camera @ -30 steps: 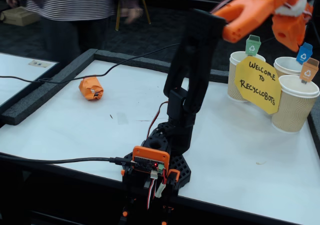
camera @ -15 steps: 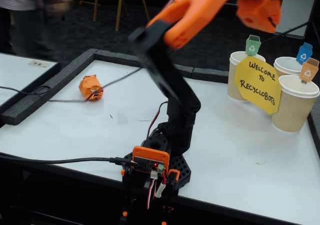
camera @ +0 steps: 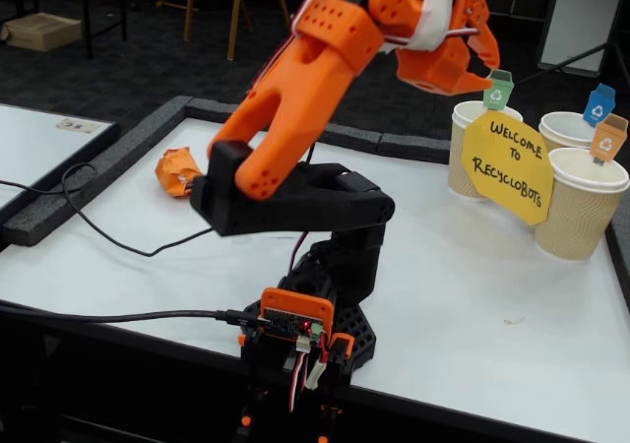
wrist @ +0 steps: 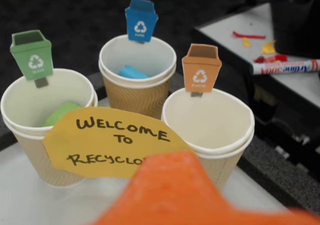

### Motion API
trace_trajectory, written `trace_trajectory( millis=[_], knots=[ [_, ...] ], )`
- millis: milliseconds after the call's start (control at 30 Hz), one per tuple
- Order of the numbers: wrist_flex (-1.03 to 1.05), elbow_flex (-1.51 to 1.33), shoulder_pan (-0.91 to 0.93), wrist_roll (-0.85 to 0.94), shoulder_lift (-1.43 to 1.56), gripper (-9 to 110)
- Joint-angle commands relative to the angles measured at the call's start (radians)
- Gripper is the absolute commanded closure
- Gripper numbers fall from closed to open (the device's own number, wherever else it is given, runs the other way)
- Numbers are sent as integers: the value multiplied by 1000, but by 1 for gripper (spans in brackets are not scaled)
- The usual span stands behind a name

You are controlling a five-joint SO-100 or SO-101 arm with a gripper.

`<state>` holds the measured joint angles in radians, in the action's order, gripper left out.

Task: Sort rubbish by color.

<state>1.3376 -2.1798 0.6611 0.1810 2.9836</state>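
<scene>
— Hovering high by the cups (camera: 581,207), the gripper (camera: 471,51): holding anything?
— No, nothing. The orange wad (camera: 177,170) lies far left on the table (camera: 472,295), well apart.

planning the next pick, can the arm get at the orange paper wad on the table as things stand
Probably yes. The orange paper wad lies alone on the open white table, nothing on it or against it; only a black cable trails nearby. The gripper is raised up by the cups, so it must swing across.
</scene>
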Motion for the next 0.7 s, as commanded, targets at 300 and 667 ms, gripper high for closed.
trace_trajectory(
  millis=[300,667],
  knots=[
    [-20,-115,11,23,218,101],
    [-80,-186,-34,23,219,101]
  ],
)
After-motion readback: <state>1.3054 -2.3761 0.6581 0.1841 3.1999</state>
